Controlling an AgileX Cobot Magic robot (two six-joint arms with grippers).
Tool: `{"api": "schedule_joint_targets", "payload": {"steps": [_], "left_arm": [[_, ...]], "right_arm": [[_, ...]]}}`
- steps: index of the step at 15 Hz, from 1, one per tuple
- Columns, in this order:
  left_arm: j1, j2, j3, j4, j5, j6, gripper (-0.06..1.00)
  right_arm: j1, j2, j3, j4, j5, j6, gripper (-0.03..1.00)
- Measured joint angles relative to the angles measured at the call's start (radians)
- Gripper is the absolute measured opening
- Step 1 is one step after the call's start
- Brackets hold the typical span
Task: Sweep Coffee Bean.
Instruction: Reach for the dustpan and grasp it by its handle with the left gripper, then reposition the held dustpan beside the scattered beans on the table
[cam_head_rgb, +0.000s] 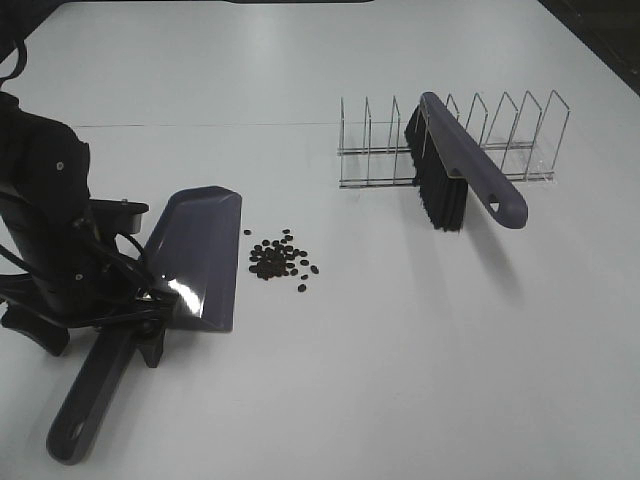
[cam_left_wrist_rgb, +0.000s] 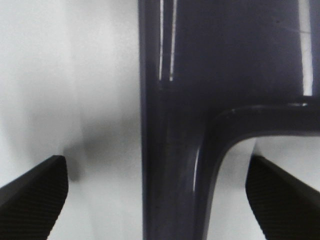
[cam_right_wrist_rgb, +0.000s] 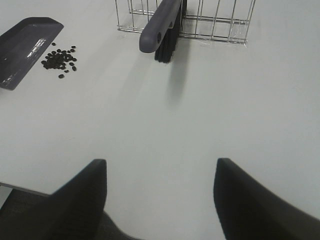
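The coffee bean (cam_head_rgb: 278, 258) pile lies as a small dark cluster on the white table, just right of the purple-grey dustpan (cam_head_rgb: 195, 255). My left gripper (cam_head_rgb: 150, 312) straddles the dustpan where the pan meets its handle. In the left wrist view the handle (cam_left_wrist_rgb: 170, 175) runs between the fingers (cam_left_wrist_rgb: 35, 192), with gaps on both sides, so this gripper (cam_left_wrist_rgb: 157, 200) is open. The brush (cam_head_rgb: 460, 175) leans in a wire rack (cam_head_rgb: 520, 140) at the back right. My right gripper (cam_right_wrist_rgb: 160, 200) hangs open and empty over the near table, far from the beans (cam_right_wrist_rgb: 60, 60) and brush (cam_right_wrist_rgb: 160, 25).
The dustpan's long handle (cam_head_rgb: 85, 420) points toward the front left corner. The table's near edge (cam_right_wrist_rgb: 15, 187) shows by the right gripper. The left arm's black body (cam_head_rgb: 45, 230) stands left of the pan.
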Motion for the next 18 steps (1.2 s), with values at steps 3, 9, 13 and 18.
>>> {"api": "schedule_joint_targets", "payload": {"steps": [3, 9, 13, 18], "left_arm": [[0.000, 0.003, -0.002, -0.002, -0.010, 0.000, 0.78], [0.000, 0.003, -0.002, 0.016, -0.011, 0.000, 0.31], [0.000, 0.003, -0.002, 0.016, -0.011, 0.000, 0.31], [0.000, 0.003, -0.002, 0.034, -0.011, 0.008, 0.31]], "right_arm": [[0.000, 0.000, 0.000, 0.000, 0.000, 0.000, 0.57], [0.000, 0.000, 0.000, 0.000, 0.000, 0.000, 0.57], [0.000, 0.000, 0.000, 0.000, 0.000, 0.000, 0.57], [0.000, 0.000, 0.000, 0.000, 0.000, 0.000, 0.57]]}}
